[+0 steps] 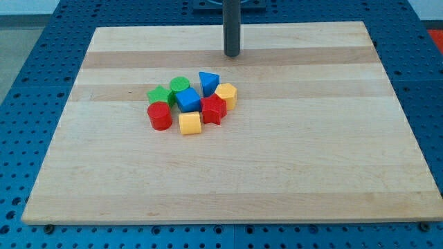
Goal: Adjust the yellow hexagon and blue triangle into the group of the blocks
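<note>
The only part of the robot in view is a straight rod (231, 24), round in section and dark grey, close to black. Its surface is smooth and plain, with a faint paler sheen running down one side. No screws, cables or markings show on it. The tip (232, 54) is cut flat and is as wide as the rest of the rod. Its upper end runs out of view.

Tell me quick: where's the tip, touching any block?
My tip: no gripper, holding nothing, touching no block; toward the view's top from the blue triangle.
</note>
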Controlling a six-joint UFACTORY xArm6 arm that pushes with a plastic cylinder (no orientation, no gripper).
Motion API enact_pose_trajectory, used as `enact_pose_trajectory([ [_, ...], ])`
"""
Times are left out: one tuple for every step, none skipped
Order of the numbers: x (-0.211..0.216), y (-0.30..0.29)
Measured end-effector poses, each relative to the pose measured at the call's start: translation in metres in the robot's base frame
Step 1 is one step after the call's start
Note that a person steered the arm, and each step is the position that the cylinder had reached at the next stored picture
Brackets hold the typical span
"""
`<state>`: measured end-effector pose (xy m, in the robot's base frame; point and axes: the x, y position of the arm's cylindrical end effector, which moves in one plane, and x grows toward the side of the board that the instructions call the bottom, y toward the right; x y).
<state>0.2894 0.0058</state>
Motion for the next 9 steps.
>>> enact_pose_trajectory([
  [0.032, 0.058],
  [0.084, 0.039],
  [0.113, 0.020],
  [0.113, -0.030],
  [0.113, 0.004],
  [0.112, -0.006],
  [0.070, -0.019],
  [0.056, -0.056],
  [0.087, -0.096],
])
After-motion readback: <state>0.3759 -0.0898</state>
